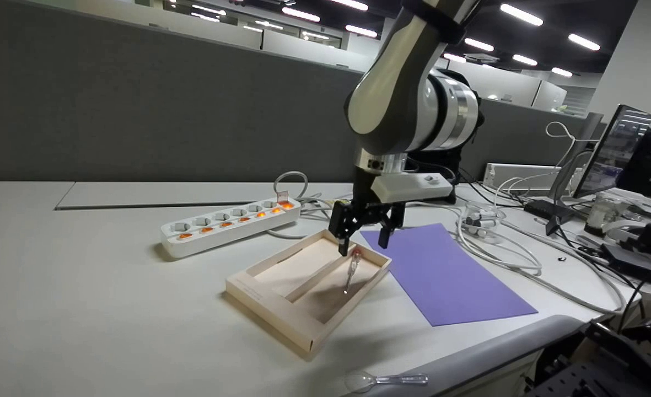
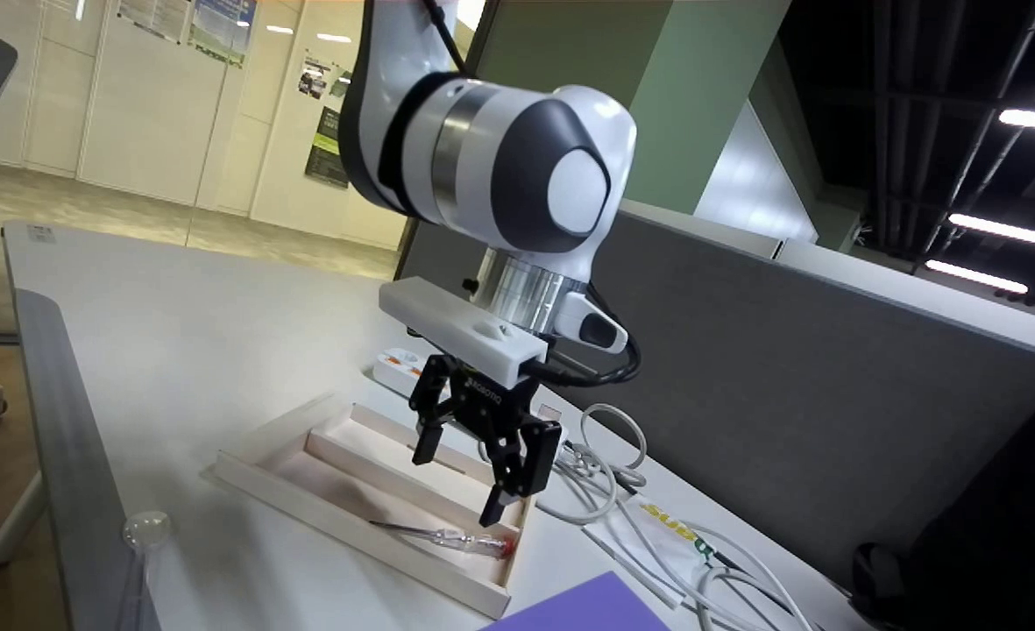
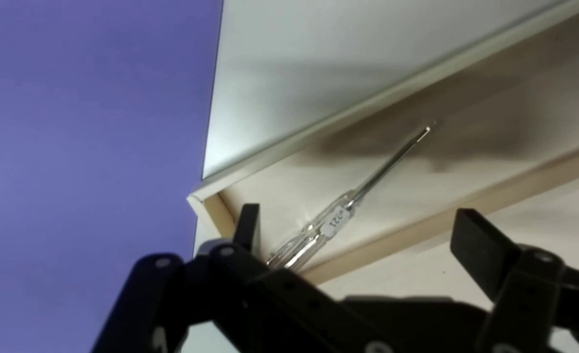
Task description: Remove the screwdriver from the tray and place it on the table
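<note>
in an exterior view, the arm [image 1: 408,105] slopes down from the top edge, bends at the wrist and holds the gripper [image 1: 364,242] pointing down over one end of the tray [image 1: 275,304]. the screwdriver [image 1: 351,271] lies inside, in the long compartment nearer the sheet [image 1: 446,281]. i take the step in hand to be the approach to the grasp; lifting out and setting down on the table [image 1: 110,303] are not yet done.

in an exterior view, the fingers [image 2: 427,443] stand well apart with nothing held between them. the handle [image 2: 482,544], red at its butt, is near the tray's end wall. the gripper seems to be above the screwdriver rather than touching it, though the depth is hard to read.

in the wrist view, the fingers are spread too. the handle slants nearer to one of them, its butt hidden behind the gripper, while the shaft [image 3: 391,163] points away. the opposite fingertip appears over the neighbouring compartment, past the divider [image 3: 392,243]. so the next move, in my judgement, calls for a sideways shift to centre the handle, likely a turn of the wrist so the fingers meet across it, then a descent. coming straight down from here might set a fingertip on the divider.
</note>
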You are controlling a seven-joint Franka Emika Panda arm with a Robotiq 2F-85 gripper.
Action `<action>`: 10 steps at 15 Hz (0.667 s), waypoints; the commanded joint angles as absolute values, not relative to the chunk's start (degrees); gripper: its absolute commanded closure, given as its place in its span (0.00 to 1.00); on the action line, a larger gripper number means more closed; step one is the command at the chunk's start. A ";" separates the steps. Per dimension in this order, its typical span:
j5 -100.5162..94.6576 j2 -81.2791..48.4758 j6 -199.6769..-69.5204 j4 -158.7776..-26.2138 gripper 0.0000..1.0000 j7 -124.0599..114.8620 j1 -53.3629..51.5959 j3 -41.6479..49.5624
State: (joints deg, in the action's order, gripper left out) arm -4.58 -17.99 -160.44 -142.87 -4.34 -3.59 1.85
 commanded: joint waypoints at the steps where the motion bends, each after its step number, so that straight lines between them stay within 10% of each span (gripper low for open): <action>1: -7.14 -20.87 -159.87 -139.89 0.00 -7.39 -5.76 4.13; 10: -8.02 -22.62 -160.28 -139.42 0.00 -4.69 -5.77 4.42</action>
State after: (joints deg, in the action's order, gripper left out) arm -7.83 -22.64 -160.41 -139.49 -4.59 -6.06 4.65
